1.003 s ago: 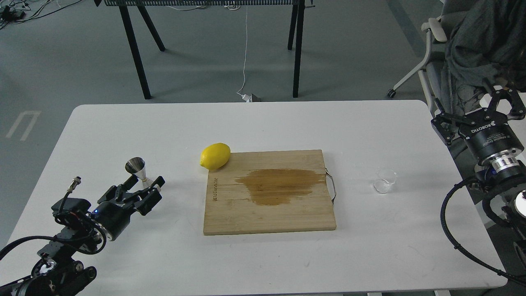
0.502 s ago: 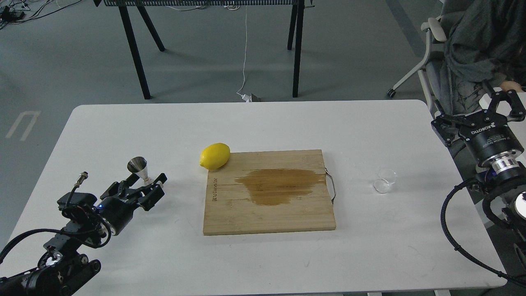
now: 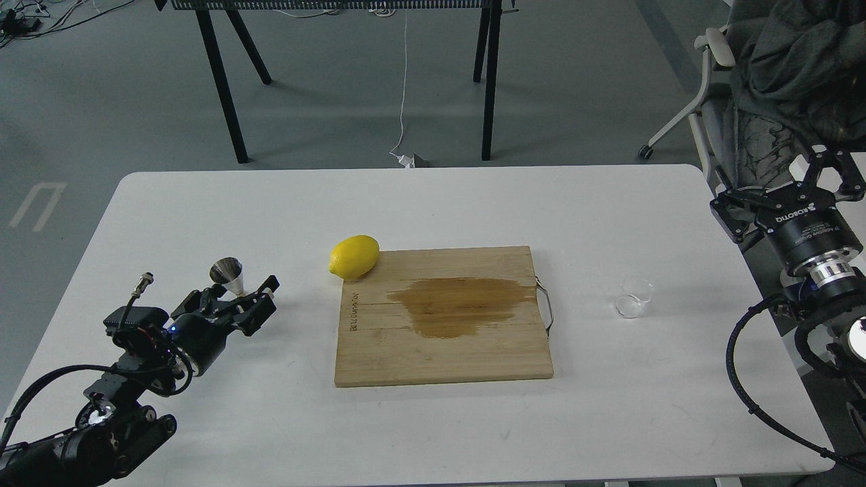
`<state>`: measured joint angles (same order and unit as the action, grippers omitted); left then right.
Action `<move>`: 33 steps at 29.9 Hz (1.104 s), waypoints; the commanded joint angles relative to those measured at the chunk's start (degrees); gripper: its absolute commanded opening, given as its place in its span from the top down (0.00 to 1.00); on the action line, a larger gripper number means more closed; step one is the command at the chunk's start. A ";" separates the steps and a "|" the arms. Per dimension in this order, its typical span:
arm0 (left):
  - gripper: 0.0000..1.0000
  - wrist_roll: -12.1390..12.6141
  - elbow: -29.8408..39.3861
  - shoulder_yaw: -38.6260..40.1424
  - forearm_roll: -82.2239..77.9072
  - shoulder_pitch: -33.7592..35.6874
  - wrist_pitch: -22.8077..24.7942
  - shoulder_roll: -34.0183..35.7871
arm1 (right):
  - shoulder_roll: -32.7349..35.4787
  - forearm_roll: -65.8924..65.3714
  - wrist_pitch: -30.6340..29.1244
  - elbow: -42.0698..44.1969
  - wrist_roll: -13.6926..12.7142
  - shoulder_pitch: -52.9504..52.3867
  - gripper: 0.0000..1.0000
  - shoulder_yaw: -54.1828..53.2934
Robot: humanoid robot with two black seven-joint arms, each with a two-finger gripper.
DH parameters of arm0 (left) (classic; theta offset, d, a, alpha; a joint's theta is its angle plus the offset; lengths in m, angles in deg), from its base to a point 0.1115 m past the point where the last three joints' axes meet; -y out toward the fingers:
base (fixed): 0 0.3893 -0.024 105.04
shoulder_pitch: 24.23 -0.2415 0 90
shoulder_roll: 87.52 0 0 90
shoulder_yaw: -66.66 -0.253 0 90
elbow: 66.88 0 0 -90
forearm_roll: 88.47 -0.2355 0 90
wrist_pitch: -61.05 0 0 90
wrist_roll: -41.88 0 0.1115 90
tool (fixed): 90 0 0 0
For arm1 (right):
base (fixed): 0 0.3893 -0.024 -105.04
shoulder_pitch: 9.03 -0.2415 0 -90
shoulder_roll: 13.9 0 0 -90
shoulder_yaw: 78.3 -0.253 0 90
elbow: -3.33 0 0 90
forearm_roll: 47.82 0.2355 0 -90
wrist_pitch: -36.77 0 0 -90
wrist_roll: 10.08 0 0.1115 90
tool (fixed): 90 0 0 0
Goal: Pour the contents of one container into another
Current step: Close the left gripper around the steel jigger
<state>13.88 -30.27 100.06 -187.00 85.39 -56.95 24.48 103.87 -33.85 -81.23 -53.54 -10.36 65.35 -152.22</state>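
The steel jigger (image 3: 227, 274) stands upright on the white table (image 3: 433, 203), at the left. My left gripper (image 3: 241, 296) is open right at it, one finger on each side of the jigger's lower cone, which the fingers partly hide. The small clear glass cup (image 3: 634, 297) sits on the table to the right of the cutting board; it looks empty. My right gripper (image 3: 781, 181) hangs open over the table's right edge, well behind and to the right of the cup, holding nothing.
A wooden cutting board (image 3: 443, 352) with a dark wet stain and a metal handle lies mid-table. A lemon (image 3: 354, 257) rests at its far left corner. An office chair draped with dark cloth (image 3: 778, 81) stands past the right edge.
My left gripper has crept forward and to the right, so its fingers now flank the jigger. The right gripper has not moved. Cup, lemon and board have not moved.
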 commanded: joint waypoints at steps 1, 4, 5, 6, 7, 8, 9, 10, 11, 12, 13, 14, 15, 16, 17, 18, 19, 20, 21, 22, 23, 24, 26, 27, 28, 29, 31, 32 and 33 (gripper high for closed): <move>0.01 0.00 -1.18 0.00 0.00 0.69 0.00 -0.81 | 0.00 0.00 0.00 0.01 0.02 0.06 0.00 0.00; 0.02 0.00 -2.33 0.00 -0.09 0.95 0.00 -1.34 | 0.00 0.00 0.00 0.01 0.02 0.06 0.00 -0.08; 0.03 0.00 -2.41 0.00 -0.09 1.13 0.00 -1.43 | 0.00 0.00 0.00 0.01 0.02 0.06 0.00 -0.08; 0.04 0.00 -2.42 0.00 -0.09 1.13 0.00 -1.43 | 0.09 0.00 0.00 0.01 0.02 0.06 0.00 -0.08; 0.05 0.00 -2.42 0.00 -0.09 1.13 0.00 -1.43 | 0.09 0.00 0.00 0.01 -0.07 0.06 0.00 -0.08; 0.06 0.00 -2.42 0.00 -0.09 1.13 0.00 -1.43 | 0.09 0.00 0.00 0.10 0.02 0.06 0.00 -0.08; 0.07 0.00 -2.42 0.00 -0.09 1.13 0.00 -1.43 | 0.09 0.00 0.00 0.01 0.02 0.15 0.00 -0.08; 0.09 0.00 -2.42 0.00 -0.09 1.22 0.00 -1.43 | 0.09 0.00 0.00 0.01 0.02 0.15 0.00 -0.08; 0.11 0.00 -2.59 0.00 -0.09 1.22 0.00 -1.43 | 0.00 0.00 0.00 0.01 0.02 0.15 0.00 0.00; 0.12 0.00 -2.77 0.00 -0.09 1.39 0.00 -1.43 | 0.09 0.00 0.00 0.01 0.02 0.15 0.00 0.00; 0.14 0.00 -3.03 0.00 -0.09 1.39 0.00 -1.52 | 0.00 0.00 0.00 0.01 0.02 0.15 0.00 -0.08; 0.16 0.00 -3.20 -0.17 -0.09 1.48 0.00 -1.52 | 0.00 0.00 0.00 0.01 0.02 0.15 0.00 -0.08; 0.19 0.00 -3.38 -0.78 0.00 1.57 0.00 -1.60 | 0.09 0.00 0.00 0.01 0.02 0.15 0.00 0.00; 0.22 0.00 -3.73 -1.48 0.08 1.65 0.00 -1.87 | 0.09 0.00 0.00 0.01 0.02 0.15 0.00 -0.08; 0.23 0.00 -4.08 -2.19 0.26 2.00 0.05 -2.13 | 0.09 0.00 0.00 0.01 0.02 0.15 0.00 -0.08; 0.23 0.00 -4.43 -2.54 0.35 2.27 0.05 -2.39 | 0.09 0.00 0.00 0.01 0.02 0.15 0.00 0.00; 0.25 0.00 -4.79 -2.72 0.43 2.36 0.05 -2.57 | 0.09 0.00 0.00 0.01 0.02 0.15 0.00 -0.08; 0.28 0.00 -5.05 -2.81 0.35 2.36 0.05 -2.75 | 0.09 0.00 0.00 0.01 0.02 0.24 0.00 -0.08; 0.31 0.00 -5.14 -2.81 0.35 2.45 0.05 -2.75 | 0.09 0.00 0.00 0.01 0.02 0.24 0.00 -0.08; 0.33 0.00 -5.23 -2.81 0.35 2.45 0.05 -2.75 | 0.09 0.00 0.00 0.01 0.02 0.24 0.00 -0.08; 0.36 0.00 -5.23 -2.81 0.35 2.45 0.05 -2.75 | 0.09 0.00 0.00 0.01 0.02 0.41 0.00 -0.08; 0.38 0.00 -5.23 -2.81 0.35 2.45 0.05 -2.75 | 0.09 0.00 0.00 0.01 0.02 0.50 0.00 -0.08; 0.41 0.00 -5.23 -2.81 0.35 2.80 0.05 -2.92 | 0.09 0.00 0.00 0.01 -0.07 0.50 0.00 -0.17; 0.43 0.00 -5.32 -2.90 0.26 2.97 0.05 -2.92 | 0.09 0.00 0.00 0.01 0.02 0.50 0.00 -0.17; 0.44 0.00 -5.32 -2.90 0.26 2.97 0.05 -2.92 | 0.09 0.00 0.00 0.01 0.02 0.50 0.00 -0.17; 0.46 0.00 -5.32 -2.90 0.26 3.06 0.05 -2.92 | 0.09 0.00 0.00 0.01 0.02 0.50 0.00 -0.17; 0.47 0.00 -5.32 -2.90 0.26 3.15 0.05 -2.92 | 0.09 0.00 0.00 0.01 0.02 0.59 0.00 -0.17; 0.49 0.00 -5.32 -2.90 0.17 3.15 0.05 -2.84 | 0.09 0.00 0.00 0.01 0.02 0.59 0.00 -0.17; 0.50 0.00 -5.32 -2.90 0.17 3.15 0.05 -2.84 | 0.09 0.00 0.00 0.01 0.02 0.59 0.00 -0.17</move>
<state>13.88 -35.59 97.16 -186.72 88.48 -56.90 21.58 103.96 -33.85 -81.23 -53.53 -10.34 65.92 -152.39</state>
